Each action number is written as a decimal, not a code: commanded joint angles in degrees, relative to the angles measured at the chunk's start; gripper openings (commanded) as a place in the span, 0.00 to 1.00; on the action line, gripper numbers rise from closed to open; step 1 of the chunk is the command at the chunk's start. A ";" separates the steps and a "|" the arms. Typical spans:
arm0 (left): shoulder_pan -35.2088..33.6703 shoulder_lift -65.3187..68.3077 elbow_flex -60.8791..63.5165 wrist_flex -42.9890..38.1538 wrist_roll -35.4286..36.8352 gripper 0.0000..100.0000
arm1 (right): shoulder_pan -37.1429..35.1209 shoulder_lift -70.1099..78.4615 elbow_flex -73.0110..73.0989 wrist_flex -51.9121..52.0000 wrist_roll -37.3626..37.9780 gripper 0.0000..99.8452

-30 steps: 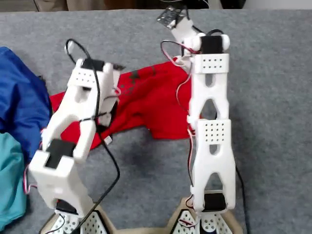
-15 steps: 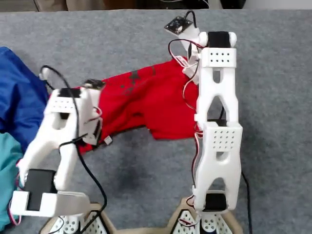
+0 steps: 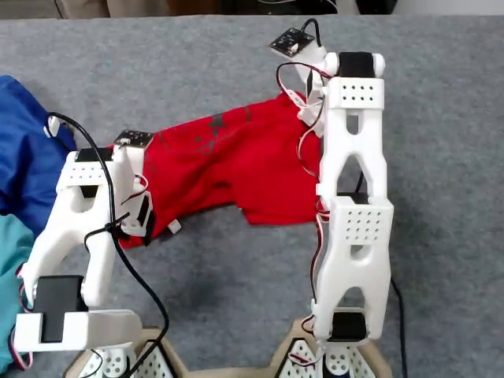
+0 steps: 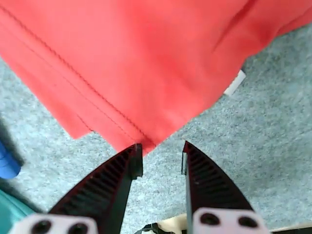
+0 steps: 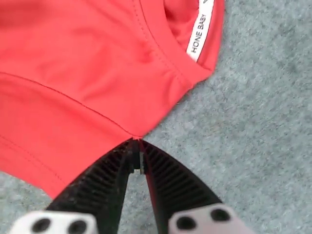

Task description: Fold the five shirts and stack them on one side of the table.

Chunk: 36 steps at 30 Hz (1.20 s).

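1. So, the right gripper (image 5: 136, 158) is clenched. Its black jaws meet right on the hem edge of the red shirt (image 5: 73, 73), at a seam, with a pinch of red fabric between the tips.
2. The left gripper (image 4: 161, 155) is released. Its jaws stand apart, and a corner of the red shirt (image 4: 146, 63) pokes just into the gap without being held.
3. On writing: there's a white label (image 5: 201, 29) with dark lettering sewn inside the neckline, near the right gripper. A smaller white tag (image 4: 234, 83) sticks out from under the shirt's edge by the left gripper. I can't make out any print on that one.
4. The red shirt (image 3: 228, 161) lies rumpled and unfolded around the middle of the grey table (image 3: 441, 157). It stretches between the two arms, with the right arm at its right end and the left arm at its left end.
5. A blue shirt (image 3: 27, 150) is bunched up at the table's left edge, touching or just beside the red one.
6. A teal shirt (image 3: 14, 276) sits against the blue one at the same left edge, closer to the near left corner by the arm bases.
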<state>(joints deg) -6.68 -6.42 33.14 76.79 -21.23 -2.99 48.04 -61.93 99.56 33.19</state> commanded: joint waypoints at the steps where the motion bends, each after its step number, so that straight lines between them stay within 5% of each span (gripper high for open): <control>1: -0.88 -1.80 -0.62 0.70 -0.44 0.15 | 0.48 -4.88 0.13 -1.23 0.53 0.01; 17: -5.54 -0.13 1.14 -3.96 0.09 0.18 | -0.22 -2.59 -0.31 -1.93 0.62 0.01; 26: -5.36 12.09 -3.25 -6.59 8.70 0.18 | -0.22 -1.98 -0.40 -2.81 0.62 0.01; 36: -4.92 17.63 -10.20 -3.08 9.14 0.02 | -0.22 -1.63 -0.40 -2.90 0.62 0.01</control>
<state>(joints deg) -11.60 11.08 26.64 72.31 -12.70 -2.99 48.04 -61.93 97.71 33.36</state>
